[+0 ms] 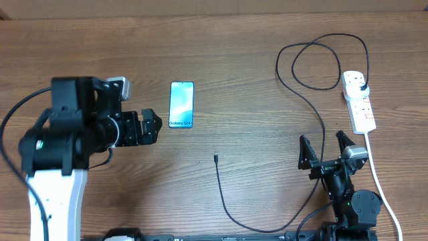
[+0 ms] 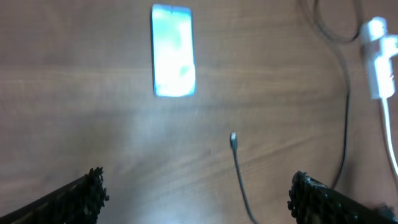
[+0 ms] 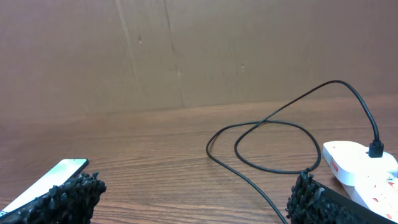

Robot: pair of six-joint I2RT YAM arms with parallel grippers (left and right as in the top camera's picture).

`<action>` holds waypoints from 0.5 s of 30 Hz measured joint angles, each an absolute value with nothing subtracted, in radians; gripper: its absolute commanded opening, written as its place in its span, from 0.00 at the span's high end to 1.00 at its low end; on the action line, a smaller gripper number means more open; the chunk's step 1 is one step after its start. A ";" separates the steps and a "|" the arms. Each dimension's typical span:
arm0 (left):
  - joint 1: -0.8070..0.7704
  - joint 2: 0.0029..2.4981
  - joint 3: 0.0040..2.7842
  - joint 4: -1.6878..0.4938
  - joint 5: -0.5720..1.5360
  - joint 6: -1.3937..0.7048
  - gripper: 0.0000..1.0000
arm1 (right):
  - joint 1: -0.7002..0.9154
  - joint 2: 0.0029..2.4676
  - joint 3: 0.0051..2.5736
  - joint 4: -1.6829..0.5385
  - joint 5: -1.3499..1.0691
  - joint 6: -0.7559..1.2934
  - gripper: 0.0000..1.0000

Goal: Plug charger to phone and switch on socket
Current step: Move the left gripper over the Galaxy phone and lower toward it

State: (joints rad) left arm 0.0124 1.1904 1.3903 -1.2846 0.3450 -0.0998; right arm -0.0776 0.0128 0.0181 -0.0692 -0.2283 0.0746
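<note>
Left jaws and right jaws released, empty. Phone [image 1: 181, 104] lies flat on bench [image 1: 247, 80]; charger [image 1: 217, 166] tip apart from it, plug seated in socket [image 1: 359, 102].

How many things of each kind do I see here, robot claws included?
Slim smartphone with light blue screen: 1
Long thin black charger cable: 1
White power strip with red switches: 1
Black two-finger grippers, both open: 2, left gripper and right gripper
Total: 5

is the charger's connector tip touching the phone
Apart. The overhead view shows bare table between the charger's connector tip and the phone.
</note>
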 measured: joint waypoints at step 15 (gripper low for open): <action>0.012 1.418 1.390 -1.291 0.345 -0.215 0.01 | -0.078 0.013 0.018 -0.069 -0.228 0.074 0.00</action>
